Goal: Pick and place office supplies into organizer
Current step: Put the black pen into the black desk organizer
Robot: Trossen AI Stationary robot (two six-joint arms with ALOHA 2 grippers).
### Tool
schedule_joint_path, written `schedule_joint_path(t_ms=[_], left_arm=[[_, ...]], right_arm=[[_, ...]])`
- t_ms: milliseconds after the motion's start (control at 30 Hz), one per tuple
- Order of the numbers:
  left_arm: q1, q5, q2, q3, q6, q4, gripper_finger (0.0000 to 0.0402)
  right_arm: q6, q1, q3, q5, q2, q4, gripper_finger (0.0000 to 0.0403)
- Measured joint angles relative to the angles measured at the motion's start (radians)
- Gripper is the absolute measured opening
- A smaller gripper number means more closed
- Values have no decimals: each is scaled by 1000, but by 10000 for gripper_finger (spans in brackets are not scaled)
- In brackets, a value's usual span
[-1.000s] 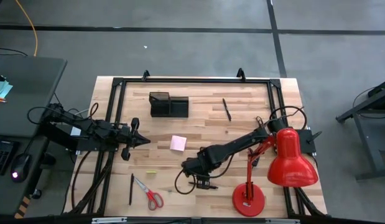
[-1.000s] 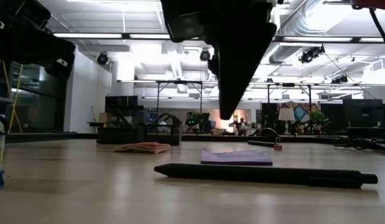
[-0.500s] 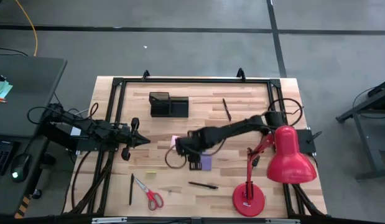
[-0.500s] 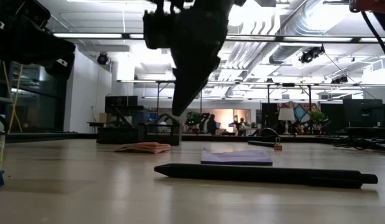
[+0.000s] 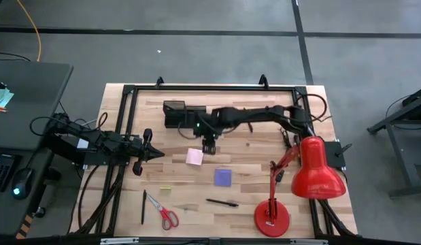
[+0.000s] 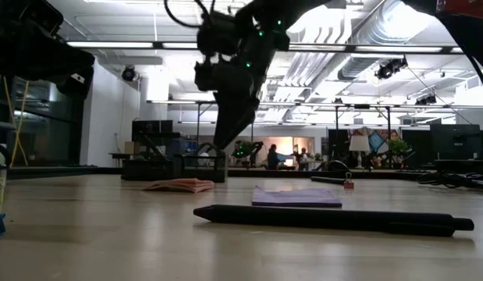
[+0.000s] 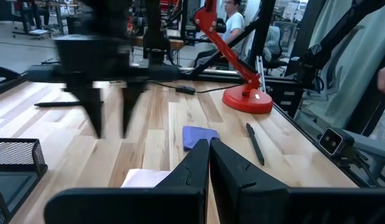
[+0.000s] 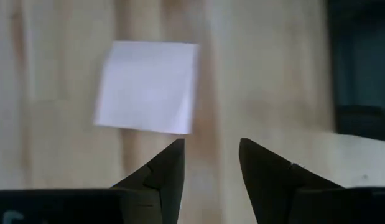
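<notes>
Grey concrete floor crossed by dark lines, dark desk seen at 9 o'clock, ceiling strip lights lit, exposed ducting overhead.

Even, shadowless overhead light falls on the table in the high view, the low view looks into glaring ceiling strips that silhouette the right arm, and the right wrist view blurs — the pink pad above the dark fingers is soft-edged.

No readable text, label, brand, number or sign in any view; sticky-note pads, pens, organizer, lamp and arms show no legible marking.
</notes>
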Motion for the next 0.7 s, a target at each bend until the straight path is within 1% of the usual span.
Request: schedule_joint_path(t_ms=[67,233,267,333,367,500,600,700], left_arm=[[0,0,0,0,0,9,1],[0,0,0,0,0,8,1],[0,0,0,0,0,8,1],[0,0,0,0,0,8,1],[0,0,0,0,0,6,1],[0,0,0,0,-4,0,1],[0,0,0,0,-4,2,1],[0,0,0,0,-4,0,1]], right_arm=[[-19,-31,0,-15,0,15,146],[-24,-87,0,-105,0,55,143],[-23,-93,0,-108,0,53,142],[-7,-106,0,-90,0,53,140],[13,-111,0,-62,0,53,139],[144,-149,0,91,0,35,138],[205,-184,0,100,0,2,138],[253,-209,0,103,0,-85,138]])
